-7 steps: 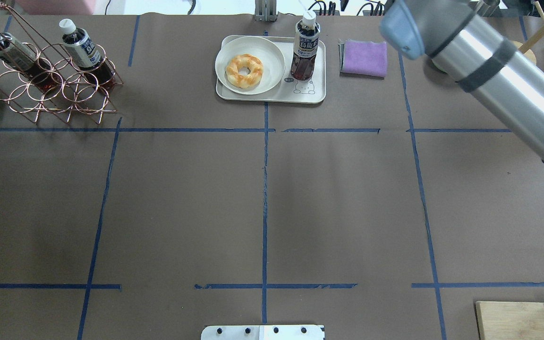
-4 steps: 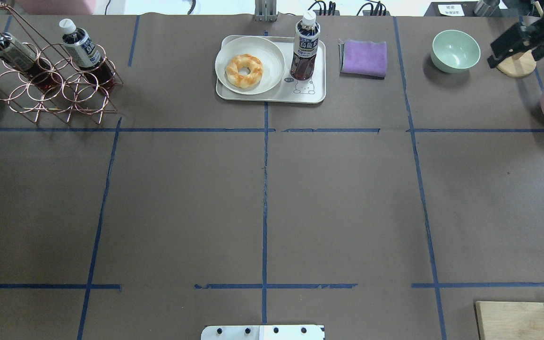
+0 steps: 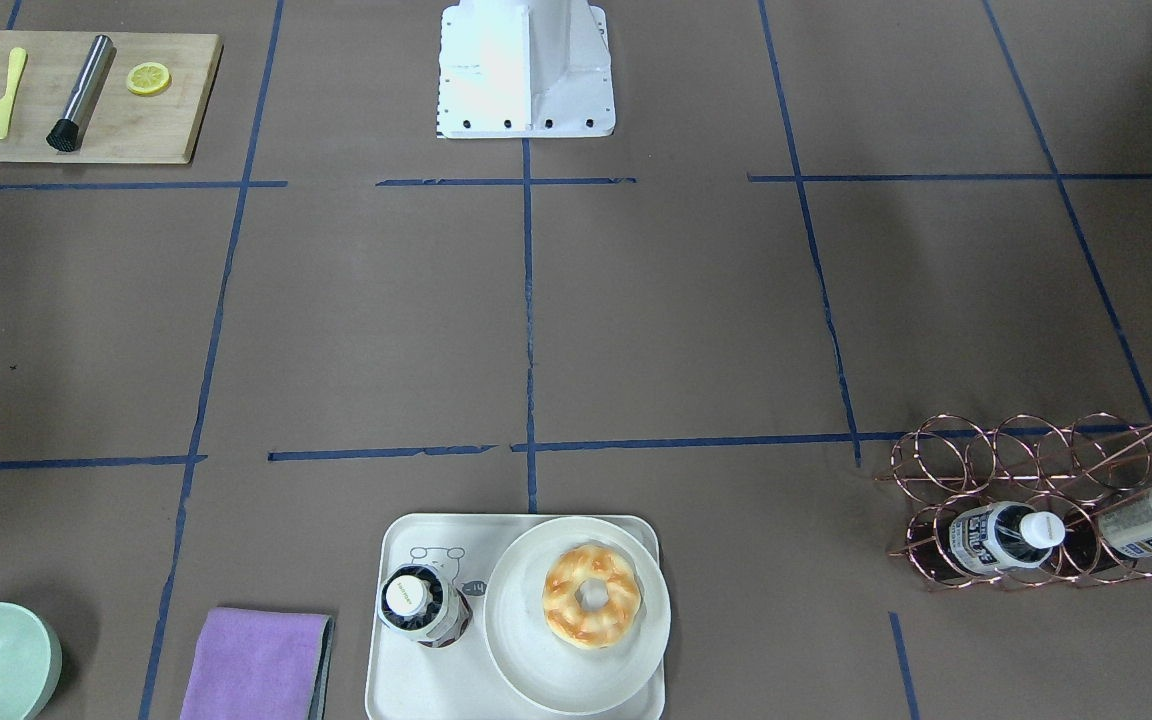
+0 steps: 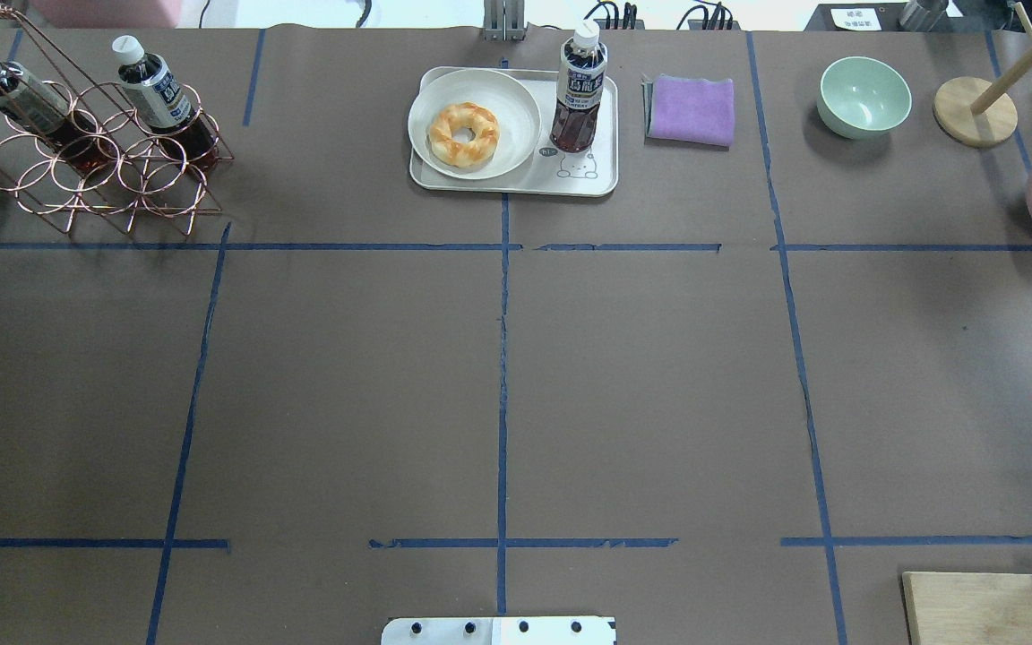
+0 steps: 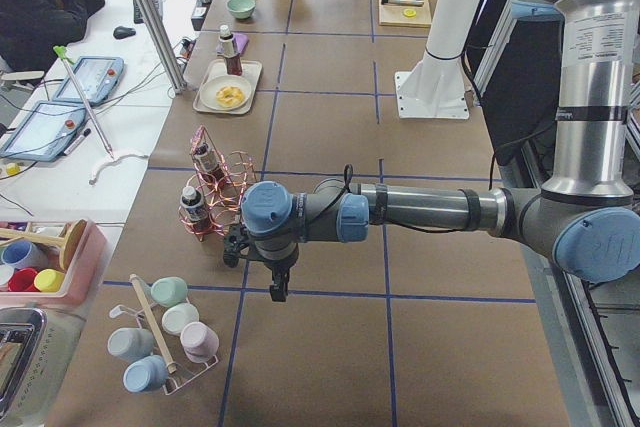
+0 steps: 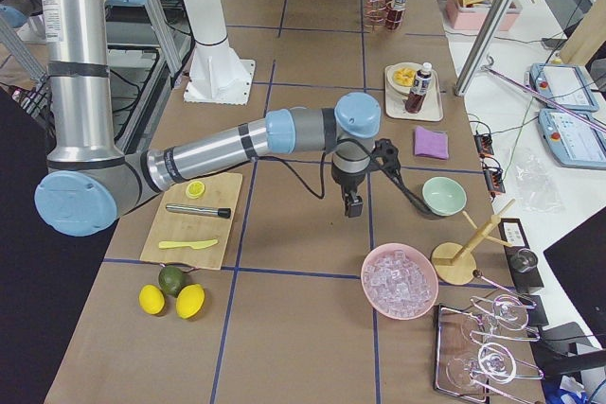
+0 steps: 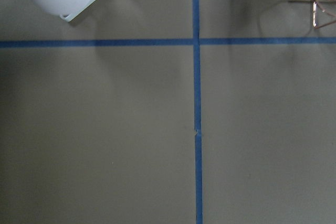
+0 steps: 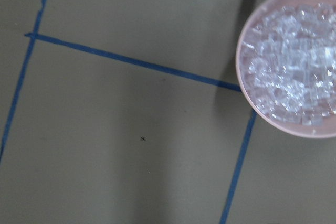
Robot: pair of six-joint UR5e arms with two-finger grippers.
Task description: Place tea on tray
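Note:
One tea bottle [image 4: 580,90] stands upright on the cream tray [image 4: 583,172] at its right end, beside the bear drawing. It also shows in the front-facing view [image 3: 421,605] on the tray [image 3: 416,680]. Two more tea bottles [image 4: 156,90] [image 4: 10,90] lie in the copper wire rack [image 4: 95,170]. My left gripper [image 5: 277,289] shows only in the exterior left view, hanging well above the table near the rack. My right gripper [image 6: 353,203] shows only in the exterior right view, over bare table. Both are open.
A round plate with a doughnut [image 4: 464,134] fills the tray's left part. A purple cloth [image 4: 691,109], a green bowl [image 4: 864,94], a wooden stand [image 4: 973,112] and a pink bowl of ice [image 8: 294,66] lie to the right. A wooden board [image 3: 136,120] is near the base.
My right arm has pulled away to the right and left the overhead view. The tea bottle stays standing on the tray.

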